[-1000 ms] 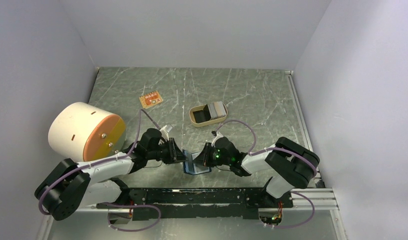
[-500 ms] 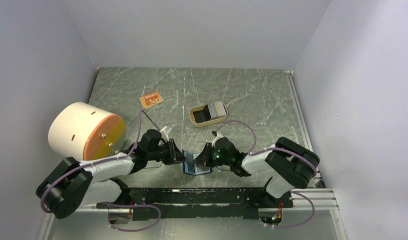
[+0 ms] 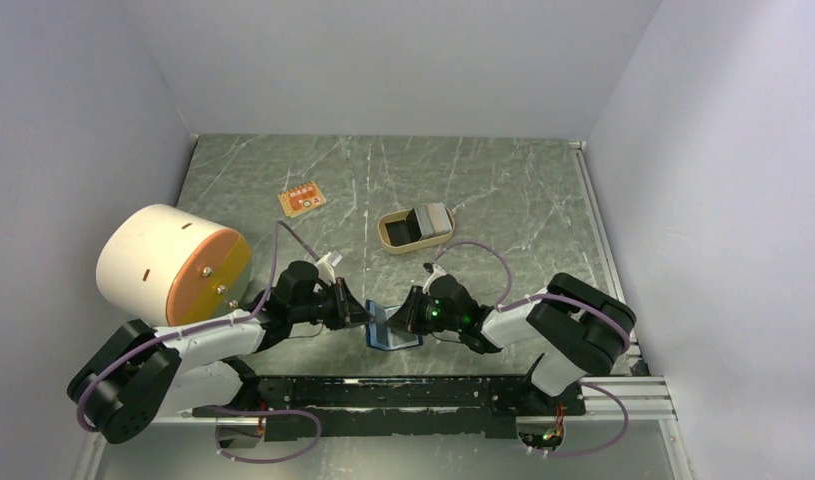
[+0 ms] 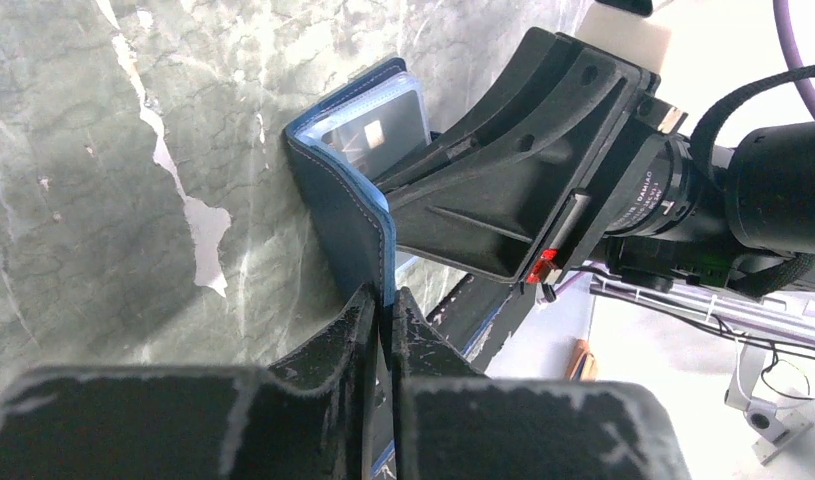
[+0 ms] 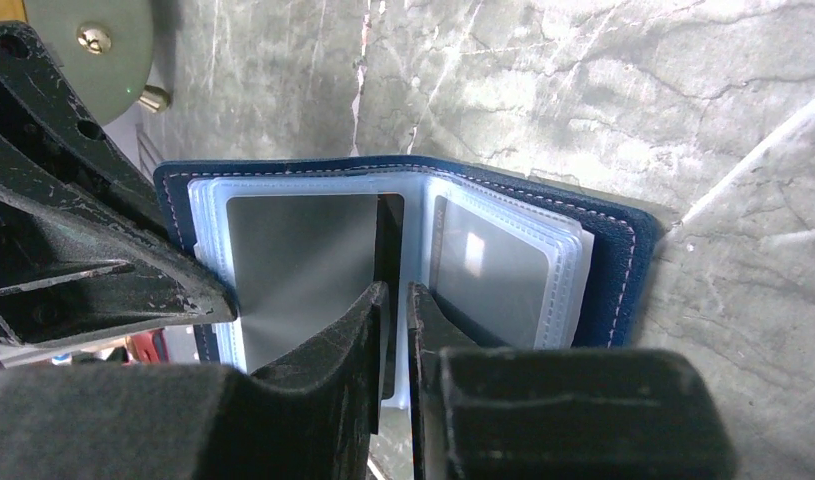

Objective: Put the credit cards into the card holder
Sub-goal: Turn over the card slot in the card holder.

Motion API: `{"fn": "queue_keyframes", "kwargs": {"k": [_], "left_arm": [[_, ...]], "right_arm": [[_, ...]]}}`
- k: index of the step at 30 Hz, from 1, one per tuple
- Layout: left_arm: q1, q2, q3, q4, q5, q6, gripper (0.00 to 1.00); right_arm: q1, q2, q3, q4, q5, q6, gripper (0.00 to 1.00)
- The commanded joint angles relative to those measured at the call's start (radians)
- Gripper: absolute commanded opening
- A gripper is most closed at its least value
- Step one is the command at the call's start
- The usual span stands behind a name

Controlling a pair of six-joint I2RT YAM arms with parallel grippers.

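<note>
The card holder [image 3: 390, 330] stands open near the table's front edge, between my two grippers. It is navy outside [image 4: 338, 215] with clear pale-blue sleeves inside [image 5: 503, 270]. My left gripper [image 4: 386, 305] is shut on the edge of its navy cover and holds it open. My right gripper [image 5: 393, 300] is nearly shut at the fold, beside a grey credit card [image 5: 303, 255] that lies in its sleeve. More grey credit cards [image 3: 436, 216] lie in the tan oval tray [image 3: 388, 243], farther back.
A large white drum with an orange face [image 3: 173, 262] lies at the left, close to my left arm. A small orange board [image 3: 300, 199] lies at the back left. A dark item [image 3: 405, 229] sits in the tray beside the cards.
My left arm has shifted very slightly to the left. The card holder and my right gripper stay where they were.
</note>
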Motion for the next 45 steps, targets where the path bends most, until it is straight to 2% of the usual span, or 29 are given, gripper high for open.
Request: {"fn": "queue_keyframes", "kwargs": {"k": [1, 3, 10, 11, 13, 22, 31, 38, 45], "left_arm": [[0.001, -0.002, -0.017, 0.153, 0.067, -0.002, 0.16], [0.001, -0.002, -0.029, 0.189, 0.080, -0.008, 0.21], [0.002, -0.020, -0.041, 0.198, 0.075, -0.006, 0.23], [0.001, -0.027, -0.044, 0.199, 0.071, -0.007, 0.21], [0.001, -0.038, -0.045, 0.196, 0.064, -0.006, 0.10], [0.001, 0.000, -0.032, 0.173, 0.054, 0.003, 0.09], [0.001, 0.072, -0.002, 0.125, 0.044, 0.013, 0.21], [0.000, 0.095, 0.024, 0.057, 0.018, 0.027, 0.22], [-0.011, 0.095, 0.085, -0.114, -0.063, 0.060, 0.20]], "right_arm": [[0.007, 0.012, -0.008, 0.011, -0.005, 0.001, 0.17], [0.008, 0.013, -0.010, 0.014, -0.005, 0.001, 0.17], [0.006, 0.020, -0.010, 0.021, -0.008, 0.001, 0.17], [0.006, 0.020, -0.009, 0.021, -0.008, 0.002, 0.17], [0.005, 0.020, -0.009, 0.021, -0.008, 0.001, 0.17], [0.006, 0.019, -0.009, 0.017, -0.008, -0.001, 0.17], [0.006, 0.035, -0.004, 0.025, -0.015, -0.001, 0.18], [0.006, 0.040, -0.005, 0.027, -0.012, 0.000, 0.20], [0.007, 0.003, 0.007, -0.057, 0.029, -0.026, 0.24]]}}
